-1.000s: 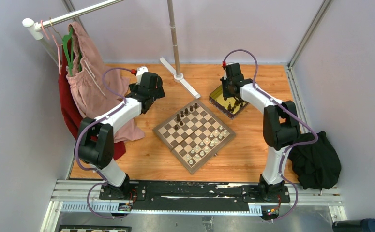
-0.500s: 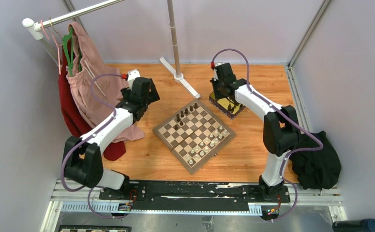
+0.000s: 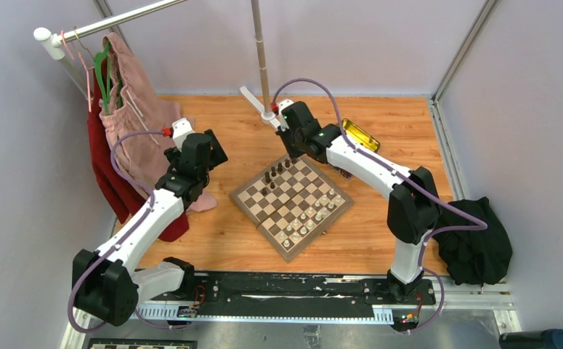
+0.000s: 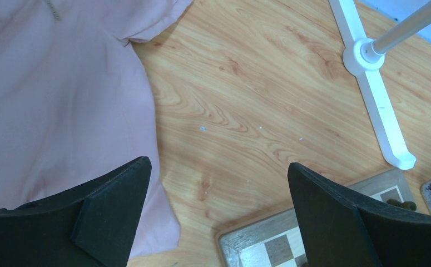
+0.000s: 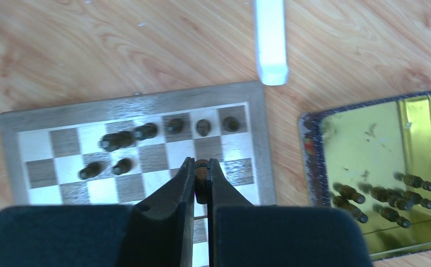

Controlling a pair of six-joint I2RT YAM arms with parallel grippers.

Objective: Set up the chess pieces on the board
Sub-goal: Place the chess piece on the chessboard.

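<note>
The board lies turned like a diamond in the middle of the top view, on the wooden table. Pale pieces stand along its lower right side and dark pieces near its upper corner.

The right claw hangs over that upper corner, its fingers pressed onto a dark brown piece pinched upright between the tips. In the right wrist view this piece sits over the second row of squares, below a line of dark pieces along the board's top edge. Its foot is clear of the board.

At the right of that view the gold tin lies just beside the board, with spare dark chessmen lying in its lower part. The white stand foot reaches down from the top of the frame.

The left claw is spread wide and holds nothing. It hangs over bare table at the left of the top view, between the pink garment and a board corner at the lower right of its own frame.
</note>
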